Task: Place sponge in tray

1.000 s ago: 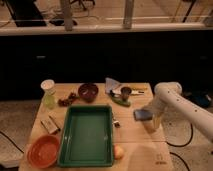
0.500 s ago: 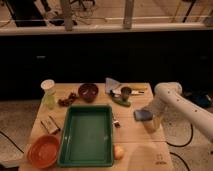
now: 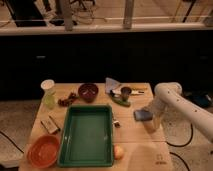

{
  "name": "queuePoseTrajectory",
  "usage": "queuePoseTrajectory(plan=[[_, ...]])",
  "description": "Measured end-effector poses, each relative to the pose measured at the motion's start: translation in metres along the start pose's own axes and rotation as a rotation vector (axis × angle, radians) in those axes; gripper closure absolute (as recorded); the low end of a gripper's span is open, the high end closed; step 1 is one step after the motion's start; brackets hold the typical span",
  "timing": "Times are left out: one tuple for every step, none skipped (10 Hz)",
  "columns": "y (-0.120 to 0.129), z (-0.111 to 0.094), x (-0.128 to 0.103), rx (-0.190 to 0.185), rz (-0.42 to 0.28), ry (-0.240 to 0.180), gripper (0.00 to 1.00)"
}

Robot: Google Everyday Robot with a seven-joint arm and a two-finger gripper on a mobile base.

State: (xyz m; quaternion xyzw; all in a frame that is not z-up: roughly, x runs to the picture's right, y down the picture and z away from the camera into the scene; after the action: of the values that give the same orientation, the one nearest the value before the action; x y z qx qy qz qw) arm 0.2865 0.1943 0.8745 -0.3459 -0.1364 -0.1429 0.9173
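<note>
One claw (image 3: 150, 122) hangs spread wide beside sponge (image 3: 142, 115).

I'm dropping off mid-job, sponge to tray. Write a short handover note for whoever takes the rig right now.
Hand: open, low at the right edge of the table, right next to the sponge; I cannot tell whether it touches it.
Sponge: lying on the table near the right edge, to the right of the tray, apparently not lifted.
Tray: middle front of the table, nothing in it.
Done: the hand is at the sponge.
Left: close on the sponge, lift, carry it left over the tray, release.
</note>
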Motion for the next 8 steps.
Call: queuePoseTrajectory(plan=[[0.0002, 0.0002, 0.0000, 0.000, -0.001, 0.000, 0.20], [0.0003, 0.0005, 0.0000, 0.000, -0.002, 0.000, 0.20], [0.0005, 0.0013, -0.0002, -0.001, -0.002, 0.000, 0.20], [0.0011, 0.0016, -0.0004, -0.002, -0.003, 0.000, 0.20], [0.0016, 0.0018, -0.0003, -0.002, -0.003, 0.000, 0.20], [0.0022, 0.0019, -0.0001, -0.003, -0.004, 0.000, 0.20], [0.0026, 0.0021, -0.0002, -0.003, -0.004, -0.001, 0.20], [0.0026, 0.0022, -0.0003, -0.004, -0.005, 0.000, 0.20]])
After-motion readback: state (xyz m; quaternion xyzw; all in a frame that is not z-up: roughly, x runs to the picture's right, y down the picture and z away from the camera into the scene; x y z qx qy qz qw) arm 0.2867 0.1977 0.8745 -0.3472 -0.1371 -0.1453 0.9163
